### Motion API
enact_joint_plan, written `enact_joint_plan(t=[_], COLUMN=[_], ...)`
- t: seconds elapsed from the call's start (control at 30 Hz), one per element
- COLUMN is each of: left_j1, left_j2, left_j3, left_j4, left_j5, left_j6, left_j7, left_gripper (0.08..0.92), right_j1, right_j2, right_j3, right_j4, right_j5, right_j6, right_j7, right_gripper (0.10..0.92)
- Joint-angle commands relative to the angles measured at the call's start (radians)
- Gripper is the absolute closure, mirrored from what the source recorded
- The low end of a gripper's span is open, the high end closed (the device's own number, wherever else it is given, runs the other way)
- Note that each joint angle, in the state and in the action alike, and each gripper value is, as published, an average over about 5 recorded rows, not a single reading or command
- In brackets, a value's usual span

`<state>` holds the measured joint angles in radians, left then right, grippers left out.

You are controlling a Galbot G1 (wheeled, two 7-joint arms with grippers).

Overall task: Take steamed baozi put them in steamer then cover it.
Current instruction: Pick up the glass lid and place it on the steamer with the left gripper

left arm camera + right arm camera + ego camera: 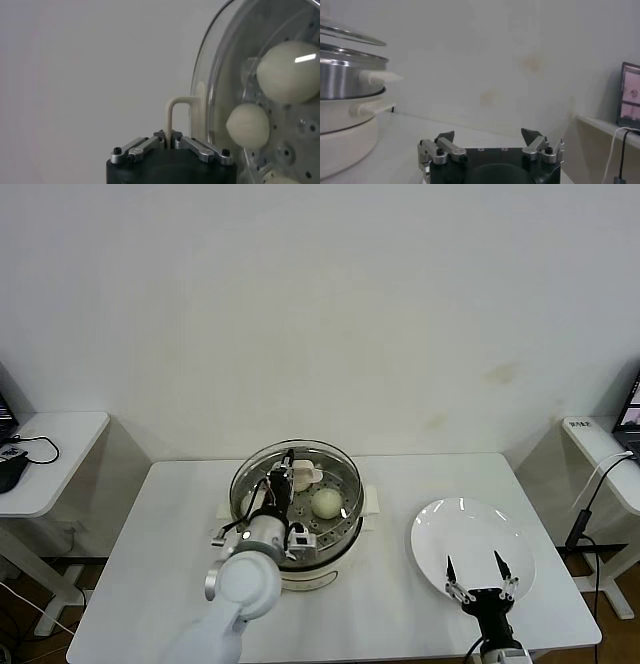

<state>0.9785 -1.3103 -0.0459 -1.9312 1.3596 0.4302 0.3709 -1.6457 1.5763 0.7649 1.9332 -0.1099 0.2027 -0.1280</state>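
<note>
Right gripper [480,575] parked over the near edge of the white plate [440,536], jaws spread wide, holding nothing. My left gripper [168,138] is pinched tight on the cover's handle [178,107], with the cover [258,469] sitting above the steamer [330,562]. Baozi [326,503] already on the tray under the glass. I'd treat the cover as rigid, fairly heavy, breakable glass; the bar handle is the only sane grab point. Keep it level so it doesn't swing.

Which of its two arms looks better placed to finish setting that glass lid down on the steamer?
Left. Its gripper is shut on the cover's handle above the steamer. The right gripper hangs open over the white plate, away from it.
</note>
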Motion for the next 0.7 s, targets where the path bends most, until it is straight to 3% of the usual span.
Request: enact_joint_plan(t=[0.03, 0.7], left_j1=[0.032, 0.036], left_j2=[-0.046, -0.064], left_j3=[0.005, -0.013], left_j4=[0.019, 0.057], left_j5=[0.056, 0.069], left_j6=[-0.007, -0.029], left_j7=[0.004, -0.036], left_gripper=[0.862, 0.862], right_j1=[-0.001, -0.006], right_j2=[0.002, 0.001], right_j3=[-0.008, -0.012], right_j4=[-0.003, -0.003], right_j5=[-0.011, -0.01], right_j6=[-0.001, 0.001], right_j7=[0.005, -0.001], right_gripper=[0.203, 0.203])
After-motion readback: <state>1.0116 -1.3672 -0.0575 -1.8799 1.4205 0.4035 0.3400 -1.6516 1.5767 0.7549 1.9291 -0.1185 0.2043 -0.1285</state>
